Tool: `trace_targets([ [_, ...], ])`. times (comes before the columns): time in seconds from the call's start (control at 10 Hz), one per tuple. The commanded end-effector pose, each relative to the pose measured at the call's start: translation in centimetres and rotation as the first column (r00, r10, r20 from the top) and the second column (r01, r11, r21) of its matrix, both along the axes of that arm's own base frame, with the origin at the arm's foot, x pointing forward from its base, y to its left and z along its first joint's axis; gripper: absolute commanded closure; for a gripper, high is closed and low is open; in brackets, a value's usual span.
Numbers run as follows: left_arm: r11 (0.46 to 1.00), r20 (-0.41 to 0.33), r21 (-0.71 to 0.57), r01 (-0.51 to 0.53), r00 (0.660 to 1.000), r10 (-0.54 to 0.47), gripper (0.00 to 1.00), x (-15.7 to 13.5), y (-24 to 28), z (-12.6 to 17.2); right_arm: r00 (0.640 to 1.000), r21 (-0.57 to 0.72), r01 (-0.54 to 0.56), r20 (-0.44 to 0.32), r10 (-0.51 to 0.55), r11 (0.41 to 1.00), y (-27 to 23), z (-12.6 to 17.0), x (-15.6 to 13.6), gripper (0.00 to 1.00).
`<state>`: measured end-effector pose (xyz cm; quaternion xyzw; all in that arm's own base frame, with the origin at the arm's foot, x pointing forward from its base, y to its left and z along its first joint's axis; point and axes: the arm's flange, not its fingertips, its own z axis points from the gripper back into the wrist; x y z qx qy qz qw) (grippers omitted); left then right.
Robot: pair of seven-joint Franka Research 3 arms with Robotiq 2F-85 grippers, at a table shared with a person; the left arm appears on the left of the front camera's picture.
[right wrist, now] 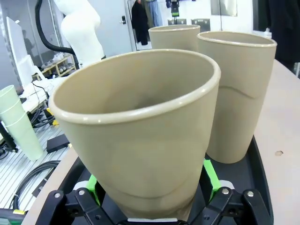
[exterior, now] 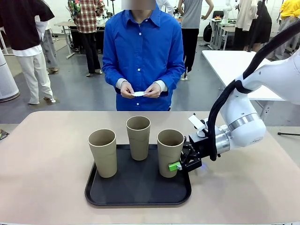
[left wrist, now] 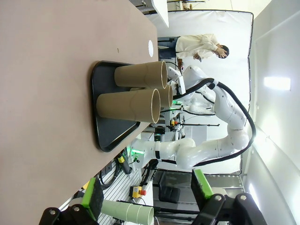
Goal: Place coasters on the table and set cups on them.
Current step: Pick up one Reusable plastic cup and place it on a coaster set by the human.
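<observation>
Three cups (exterior: 139, 137) stand on the black tray (exterior: 140, 190), lower centre on the table (exterior: 47, 154). The right gripper (exterior: 180, 165) pinches the rightmost cup (exterior: 170, 151) near its base. At upper centre, the person's hands (exterior: 127, 90) hold a coaster (exterior: 138, 93). The left gripper (left wrist: 147, 190) hangs with fingers spread.

cups (exterior: 138, 136): 3 | black tray (exterior: 140, 193): 1 | table (exterior: 47, 154): 1 | person (exterior: 143, 56) opposite: 1

Bright, even indoor light.
Soft shadows beside the cups (exterior: 138, 136); faint sheen on the black tray (exterior: 140, 190); wrist views bend at the edges.
</observation>
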<state>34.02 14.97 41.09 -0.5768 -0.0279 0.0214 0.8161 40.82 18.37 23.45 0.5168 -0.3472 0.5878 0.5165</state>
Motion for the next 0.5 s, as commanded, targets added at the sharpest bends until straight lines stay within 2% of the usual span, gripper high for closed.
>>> trace_targets([
  [0.0, 1.0, 0.006, -0.009, 0.001, 1.0, -0.001, 0.0, -0.1, 0.1, 0.2, 1.0, 0.036, -0.026, 0.019, 0.025, 0.999, 0.0, -0.5, 0.3, 0.59],
  [0.1, 1.0, 0.006, -0.009, 0.001, 1.0, -0.001, 0.0, -0.1, 0.1, 0.2, 1.0, 0.042, -0.025, 0.017, 0.025, 0.999, -0.1, -0.5, 0.3, 0.59],
  [0.2, 1.0, 0.006, -0.009, 0.001, 1.0, -0.001, 0.0, -0.1, 0.1, 0.2, 0.999, 0.043, -0.028, 0.018, 0.027, 0.999, -0.2, -0.4, 0.2, 1.0],
  [0.3, 1.0, 0.006, -0.009, 0.001, 1.0, -0.001, 0.0, -0.1, 0.1, 0.2, 0.999, 0.037, -0.028, 0.018, 0.027, 0.999, -0.3, 0.0, -0.1, 0.64],
  [0.4, 1.0, 0.006, -0.009, 0.001, 1.0, -0.001, 0.0, -0.1, 0.1, 0.2, 1.0, 0.027, 0.0, 0.024, -0.001, 1.0, -0.9, 1.5, -1.1, 1.0],
])
